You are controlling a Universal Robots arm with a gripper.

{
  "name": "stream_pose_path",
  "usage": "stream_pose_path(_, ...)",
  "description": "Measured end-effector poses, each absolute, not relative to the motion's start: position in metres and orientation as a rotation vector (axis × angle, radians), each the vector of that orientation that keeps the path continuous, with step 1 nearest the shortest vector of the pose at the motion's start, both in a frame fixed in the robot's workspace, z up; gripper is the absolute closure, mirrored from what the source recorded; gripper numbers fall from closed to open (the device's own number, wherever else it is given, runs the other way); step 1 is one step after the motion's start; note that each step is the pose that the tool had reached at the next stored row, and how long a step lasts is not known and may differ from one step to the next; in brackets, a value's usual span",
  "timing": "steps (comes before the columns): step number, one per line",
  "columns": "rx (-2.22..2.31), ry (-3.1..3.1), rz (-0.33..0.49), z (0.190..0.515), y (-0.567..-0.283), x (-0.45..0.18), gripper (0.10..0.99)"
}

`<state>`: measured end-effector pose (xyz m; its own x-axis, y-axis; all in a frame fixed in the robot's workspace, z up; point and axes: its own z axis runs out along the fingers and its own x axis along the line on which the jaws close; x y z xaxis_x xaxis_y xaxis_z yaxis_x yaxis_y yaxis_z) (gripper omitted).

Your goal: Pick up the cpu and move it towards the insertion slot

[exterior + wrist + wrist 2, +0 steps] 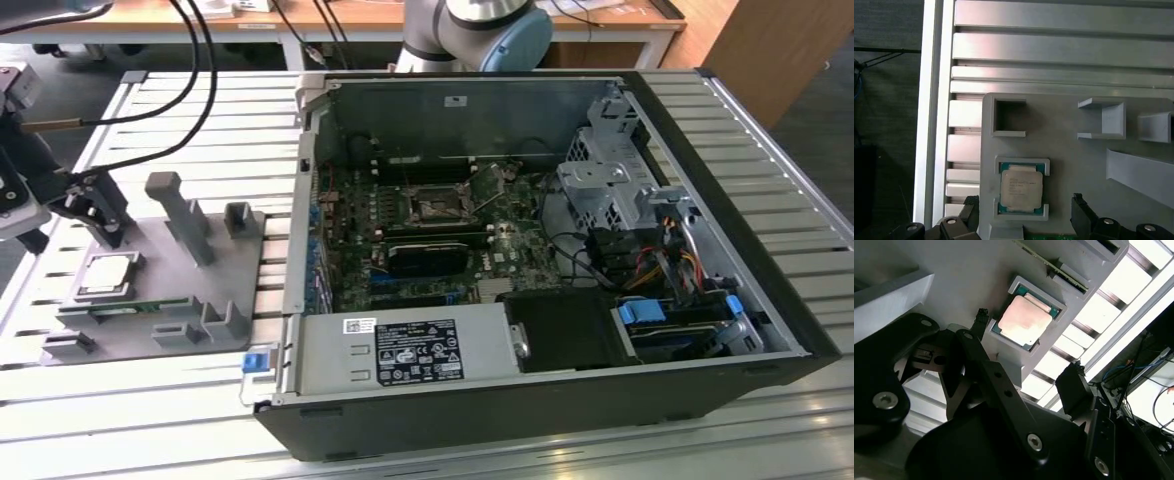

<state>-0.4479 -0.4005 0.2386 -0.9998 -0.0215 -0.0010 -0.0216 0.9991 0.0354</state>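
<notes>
1. Cpu point(1021, 189) lies in a recess of the grey tray point(1069, 165). The insertion slot point(438, 207) is well apart from the tray, inside the open computer case point(454, 100) on the slatted bench point(134, 400). I judge a weak hold could drop it on that crossing.
2. The recess walls sit close around it, so off-centre fingers point(1081, 212) could hit the rim or tip it.
3. The fingers stand wide and empty, one on each side of that recess.
4. It looks flat and square, with a silvery plate and a green rim, lying level.
</notes>
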Motion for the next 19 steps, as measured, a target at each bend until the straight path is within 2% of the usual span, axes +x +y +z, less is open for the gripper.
stream_pose_path(19, -0.034, 3.14, 0.056, 0.2296, -0.4007, -0.4507, 0.267)
